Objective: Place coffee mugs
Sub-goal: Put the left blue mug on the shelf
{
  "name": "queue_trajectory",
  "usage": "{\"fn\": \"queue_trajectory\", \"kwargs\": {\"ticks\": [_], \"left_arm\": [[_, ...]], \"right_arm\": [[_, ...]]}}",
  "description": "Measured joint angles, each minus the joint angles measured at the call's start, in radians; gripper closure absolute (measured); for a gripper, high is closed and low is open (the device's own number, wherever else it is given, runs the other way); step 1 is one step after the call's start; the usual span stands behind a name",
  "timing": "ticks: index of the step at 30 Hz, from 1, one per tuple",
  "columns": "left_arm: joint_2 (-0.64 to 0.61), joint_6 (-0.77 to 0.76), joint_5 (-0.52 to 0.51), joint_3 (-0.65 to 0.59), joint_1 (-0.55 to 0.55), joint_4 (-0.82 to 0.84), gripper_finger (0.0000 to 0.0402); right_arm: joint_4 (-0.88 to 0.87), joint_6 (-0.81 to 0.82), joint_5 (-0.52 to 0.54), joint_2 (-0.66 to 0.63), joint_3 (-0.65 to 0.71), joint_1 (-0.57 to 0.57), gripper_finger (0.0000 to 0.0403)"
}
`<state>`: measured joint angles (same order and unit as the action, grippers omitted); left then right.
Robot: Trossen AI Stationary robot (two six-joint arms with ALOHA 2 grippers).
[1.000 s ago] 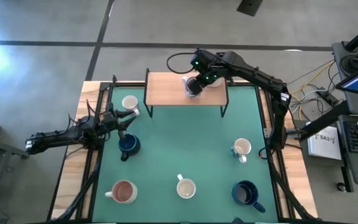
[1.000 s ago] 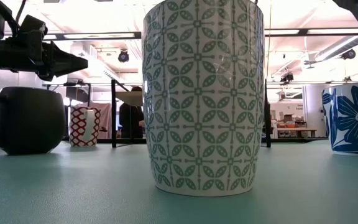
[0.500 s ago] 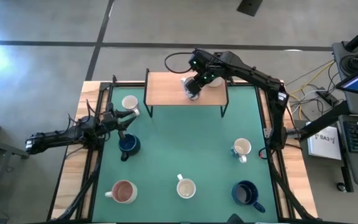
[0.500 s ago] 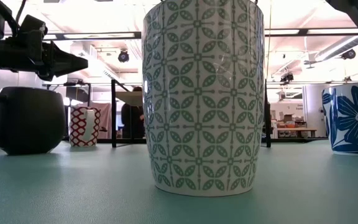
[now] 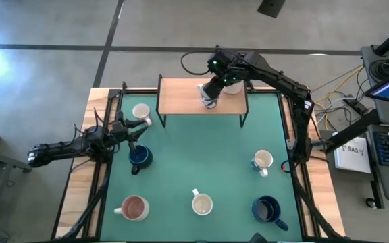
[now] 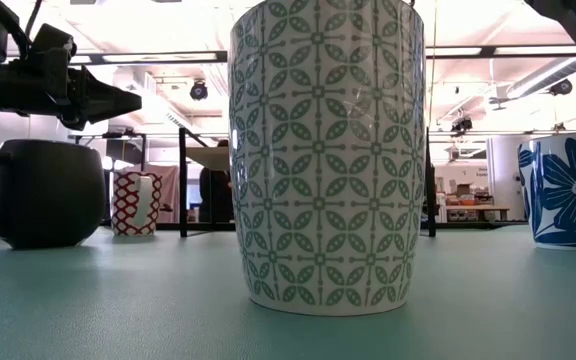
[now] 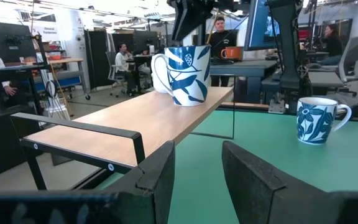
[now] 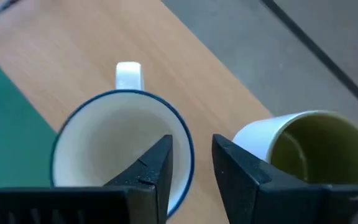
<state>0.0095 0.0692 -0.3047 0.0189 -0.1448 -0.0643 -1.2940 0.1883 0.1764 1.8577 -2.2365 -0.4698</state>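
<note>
Right wrist view, R gripper (image 8: 191,163) fingers straddling blue-rimmed mug (image 8: 98,140) rim

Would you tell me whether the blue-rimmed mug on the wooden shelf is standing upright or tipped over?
Upright. The blue-rimmed mug sits on its base on the shelf, mouth facing up in the right wrist view; the left wrist view shows it standing.

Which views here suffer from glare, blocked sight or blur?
High view: bright glare at the floor's left edge, table evenly lit. Low view: the green-patterned mug fills the middle and hides the table behind; ceiling lights wash out the background. Right wrist view: the right gripper fingers are soft, as is the olive-lined mug. Left wrist view: its own fingers look soft.
</note>
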Motion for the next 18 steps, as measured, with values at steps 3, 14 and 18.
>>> {"fn": "queue_trajectory", "kwargs": {"ticks": [3, 14, 18], "left_arm": [[0.0, 0.0, 0.0, 0.0, 0.0, 0.0, 0.0285], [0.0, 0.0, 0.0, 0.0, 0.0, 0.0, 0.0285], [0.0, 0.0, 0.0, 0.0, 0.0, 0.0, 0.0285]], "right_arm": [[-0.036, -0.023, -0.004, -0.003, -0.055, 0.004, 0.0305], [-0.098, -0.084, -0.119, -0.003, -0.048, 0.142, 0.0301], [-0.095, -0.122, -0.048, -0.003, -0.046, 0.168, 0.0296]]}}
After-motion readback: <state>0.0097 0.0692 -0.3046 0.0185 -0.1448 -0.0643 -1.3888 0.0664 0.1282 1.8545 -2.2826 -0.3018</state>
